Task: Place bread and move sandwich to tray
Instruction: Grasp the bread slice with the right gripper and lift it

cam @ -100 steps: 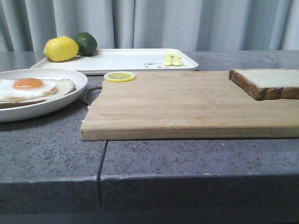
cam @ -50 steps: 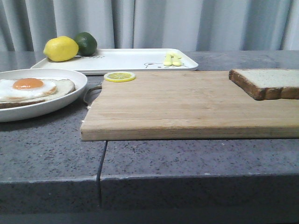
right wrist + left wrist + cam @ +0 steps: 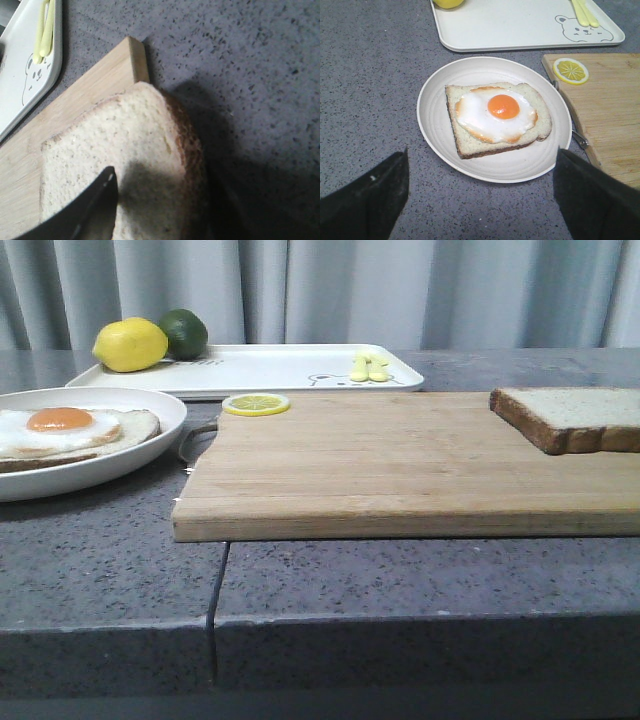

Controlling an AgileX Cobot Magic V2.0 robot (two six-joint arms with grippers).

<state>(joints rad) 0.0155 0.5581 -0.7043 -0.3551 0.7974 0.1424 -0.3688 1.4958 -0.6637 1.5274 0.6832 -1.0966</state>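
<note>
From the front you see no arm at all. The board point(image 3: 400, 465) lies in the middle of the table point(image 3: 110, 570), and the bread point(image 3: 572, 418) sits on its far right corner. The sandwich point(image 3: 70, 432), with the egg on top, rests on the plate point(image 3: 150, 445) at the left. The tray point(image 3: 260, 368) is behind them, with a lemon point(image 3: 130, 345) and a lime point(image 3: 185, 332) at its left end and yellow sticks point(image 3: 369, 367) near its right end. A lemon slice point(image 3: 256, 404) lies on the board's back left corner. In your left wrist view, the left gripper point(image 3: 480, 195) hangs above the plate point(image 3: 440, 130) and looks down on the sandwich point(image 3: 497, 117). Its two fingers point(image 3: 367, 200) are wide apart and touch nothing. In your right wrist view, the right gripper is low, right over the bread point(image 3: 130, 165). You see one dark finger point(image 3: 87, 210) over the slice and one at its crust edge, so the jaws are apart.
</note>
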